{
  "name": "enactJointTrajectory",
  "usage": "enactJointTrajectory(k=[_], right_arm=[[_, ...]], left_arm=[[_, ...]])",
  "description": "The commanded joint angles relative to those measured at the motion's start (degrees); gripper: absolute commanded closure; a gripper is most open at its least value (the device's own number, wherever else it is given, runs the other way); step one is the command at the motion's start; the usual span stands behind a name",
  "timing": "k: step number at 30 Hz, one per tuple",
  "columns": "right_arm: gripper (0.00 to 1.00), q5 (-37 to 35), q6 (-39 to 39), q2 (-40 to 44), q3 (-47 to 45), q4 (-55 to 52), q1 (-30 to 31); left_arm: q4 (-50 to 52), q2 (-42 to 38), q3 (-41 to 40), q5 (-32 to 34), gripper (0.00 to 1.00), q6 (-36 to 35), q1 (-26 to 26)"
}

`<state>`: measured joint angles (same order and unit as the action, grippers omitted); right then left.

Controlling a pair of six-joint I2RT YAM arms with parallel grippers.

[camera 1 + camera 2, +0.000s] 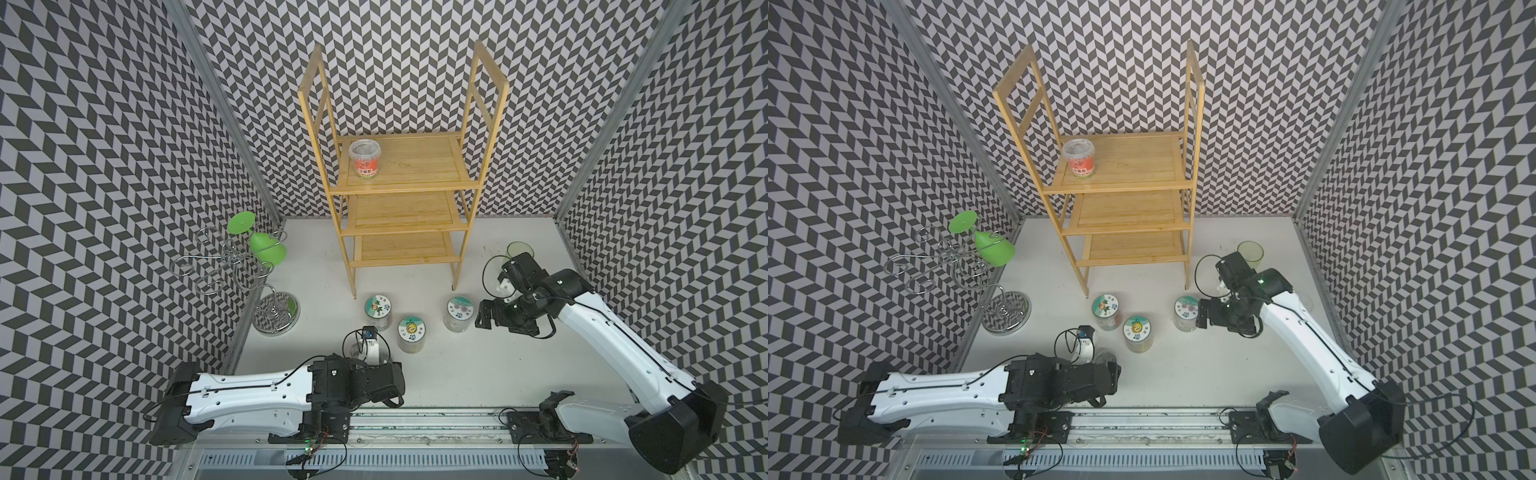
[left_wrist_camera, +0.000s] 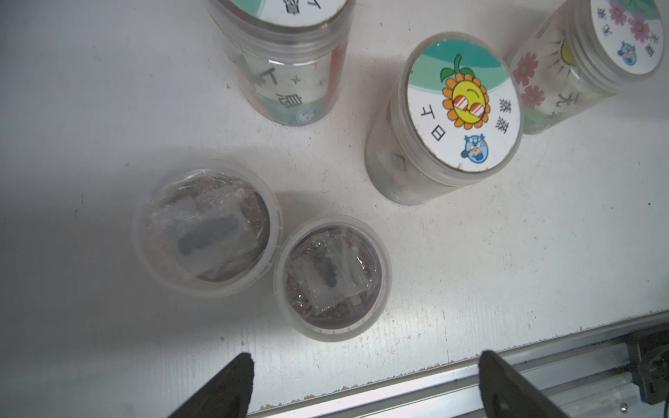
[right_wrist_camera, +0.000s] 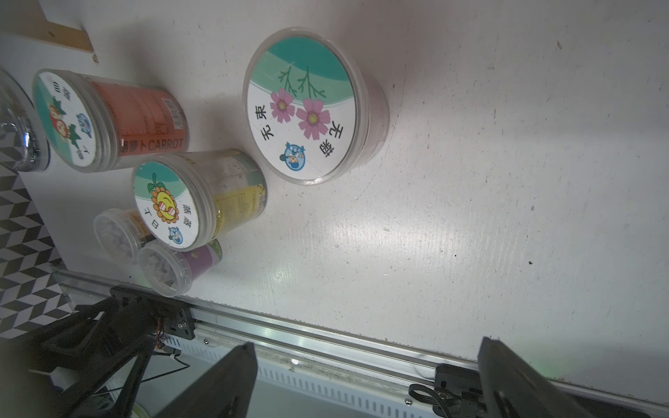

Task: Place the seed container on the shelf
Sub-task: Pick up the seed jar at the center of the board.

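— Surface, room?
— White table, chevron walls.
— Counts?
— One shelf; one seed container on its top board, far beyond both jaws. Two lidded cups just ahead of the left gripper, three jars farther. It and the right gripper gape wide, empty.

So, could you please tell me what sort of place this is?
Most likely a lab robot test cell, not a home: patterned walls box in a white table, a left arm and a right arm sit on a rail, and the shelf looks staged.
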<state>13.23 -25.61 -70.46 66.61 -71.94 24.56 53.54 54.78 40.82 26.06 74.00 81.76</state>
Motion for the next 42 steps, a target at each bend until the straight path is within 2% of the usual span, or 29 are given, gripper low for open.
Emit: enactJointTrajectory(k=[1,4,11,16,24,34,42], right_arm=[[0.00,-0.74,0.99,1.13,0.54,-0.04,-0.17],[0.00,-0.58,1.13,1.03,0.59,-0.12,-0.23],[0.00,-0.48,1.52,0.69,0.85,-0.01,-0.21],[0.00,-0.40,1.84,0.08,1.13,0.16,-0.27],[0.00,-0.31,2.02,-0.54,1.74,0.31,-0.26],[0.01,-0.23,2.40,-1.08,2.34,0.49,-0.30],[0.01,-0.14,2.45,-1.00,2.13,0.66,-0.30]], left_arm=[[-3.16,1.51,-0.71,-2.91,0.01,-0.53,-0.02],[-3.87,2.23,-1.52,-4.20,0.00,-0.43,-0.45],[-4.55,4.60,-2.41,-7.34,0.00,-2.65,-5.42],[-7.52,7.01,-2.37,-9.76,0.01,-8.00,-10.63],[-9.63,10.82,-1.44,-11.75,0.01,-13.01,-14.53],[-10.66,15.54,1.72,-12.53,0.01,-17.67,-15.93],[-10.46,18.05,4.04,-12.53,0.07,-20.83,-16.34]])
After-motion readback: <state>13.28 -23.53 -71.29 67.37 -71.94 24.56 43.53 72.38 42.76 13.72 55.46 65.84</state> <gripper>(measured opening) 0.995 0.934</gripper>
